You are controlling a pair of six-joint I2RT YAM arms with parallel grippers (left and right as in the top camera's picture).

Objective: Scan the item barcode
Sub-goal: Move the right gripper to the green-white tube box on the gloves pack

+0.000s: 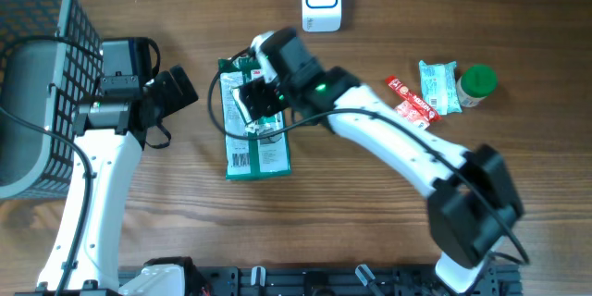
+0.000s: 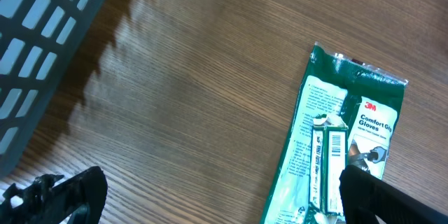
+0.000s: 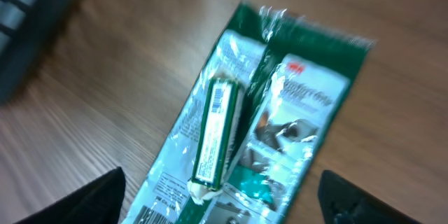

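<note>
Right gripper (image 3: 220, 182) is shown with its two black fingers spread wide, one at each lower corner of the wrist view, and nothing is clamped between them. The flat green plastic packet of work gloves (image 1: 258, 143) lies loose on the brown wooden table (image 1: 370, 231) directly beneath it. The left gripper (image 1: 176, 92) is likewise spread and empty, just beside the packet's left edge. The white box-shaped barcode scanner (image 1: 321, 0) stands well apart from the packet, toward the far side of the table, so the scan is judged not yet done and a lift is thought to be needed. Several failures can be foreseen. Because the packet lies flat and its film looks glossy and crinkled, the fingers could slide over it or catch only a fold, and it might be dropped on the way to the scanner. If the barcode near the packet's lower left end is covered by a finger, or is turned away from the scanner's face, no read would be obtained. Glare from the wrinkled film could also spoil the read. Should both arms be closed on the packet together, a collision between the grippers might follow.
</note>
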